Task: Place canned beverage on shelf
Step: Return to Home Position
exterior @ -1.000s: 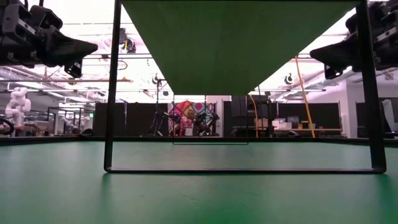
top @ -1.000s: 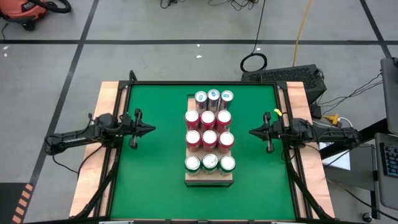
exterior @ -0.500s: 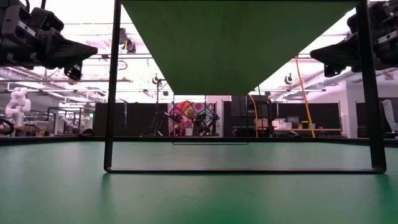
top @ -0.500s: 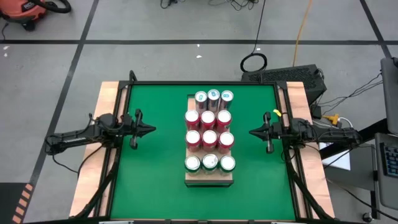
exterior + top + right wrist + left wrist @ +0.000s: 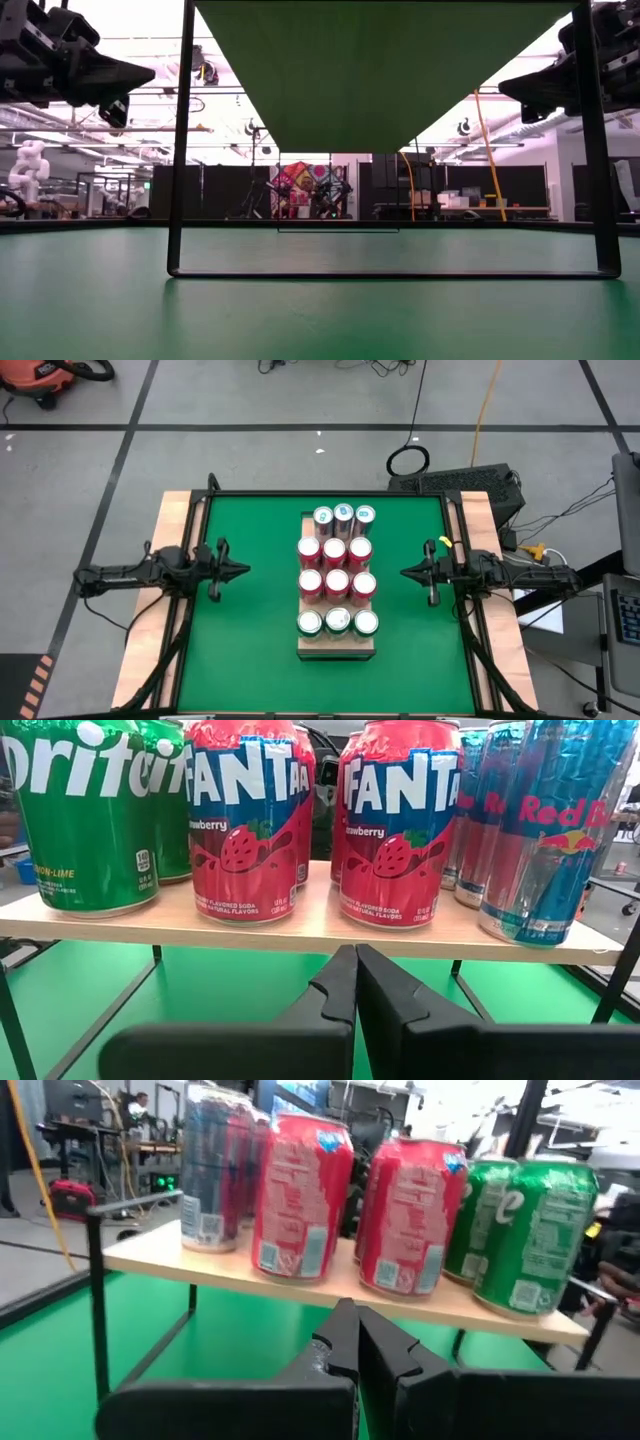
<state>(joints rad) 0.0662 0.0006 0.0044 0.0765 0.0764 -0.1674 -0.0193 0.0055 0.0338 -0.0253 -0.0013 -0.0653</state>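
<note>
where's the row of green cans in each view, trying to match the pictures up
High view: the green cans form the row across the shelf at its end nearest the picture's bottom edge.
Low view: not in it; only the shelf's underside and legs show.
Left wrist view: at the picture's right, on the shelf.
Right wrist view: at the picture's left, on the shelf.
Shared landmark: the red cans standing right beside them.

The shelf (image 5: 337, 649) stands mid-table (image 5: 250, 630), carrying 4 rows of 3: Red Bull cans (image 5: 343, 514) farthest, 2 rows of Fanta cans (image 5: 335, 551), Sprite cans (image 5: 338, 622) nearest. Left gripper (image 5: 243, 569) flanks it left, right gripper (image 5: 407, 572) right.
</note>
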